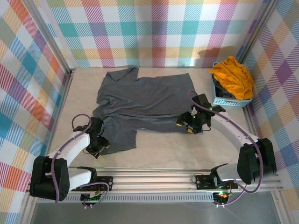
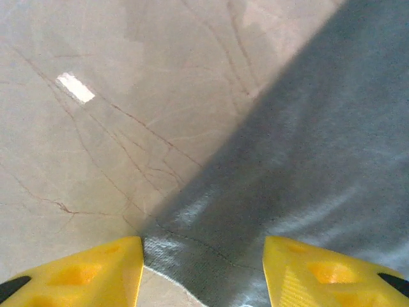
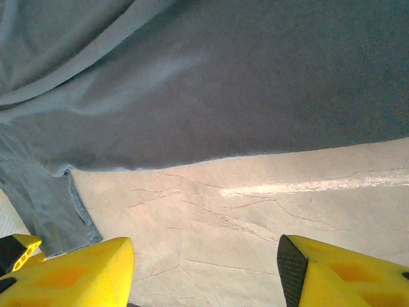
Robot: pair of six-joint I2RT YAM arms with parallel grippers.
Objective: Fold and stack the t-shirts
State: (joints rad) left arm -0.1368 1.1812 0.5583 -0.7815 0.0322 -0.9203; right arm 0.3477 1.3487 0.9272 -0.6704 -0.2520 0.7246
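The dark slate-grey t-shirt [image 1: 140,100] lies spread on the table, one part [image 1: 120,133] hanging toward the near edge. My left gripper [image 1: 99,145] is open at that part's near-left corner; the wrist view shows the grey cloth corner [image 2: 211,256] between the yellow fingers [image 2: 96,268]. My right gripper [image 1: 190,125] is open just off the shirt's near-right hem [image 3: 243,155], with bare table [image 3: 211,256] between its fingers [image 3: 332,275]. The mustard orange-yellow t-shirt [image 1: 233,77] sits crumpled in the basket at the right.
A small light-blue lattice basket [image 1: 231,100] stands at the right wall, holding the yellow shirt. Checked walls [image 1: 159,32] close in the table on three sides. A metal rail [image 1: 154,179] runs along the near edge.
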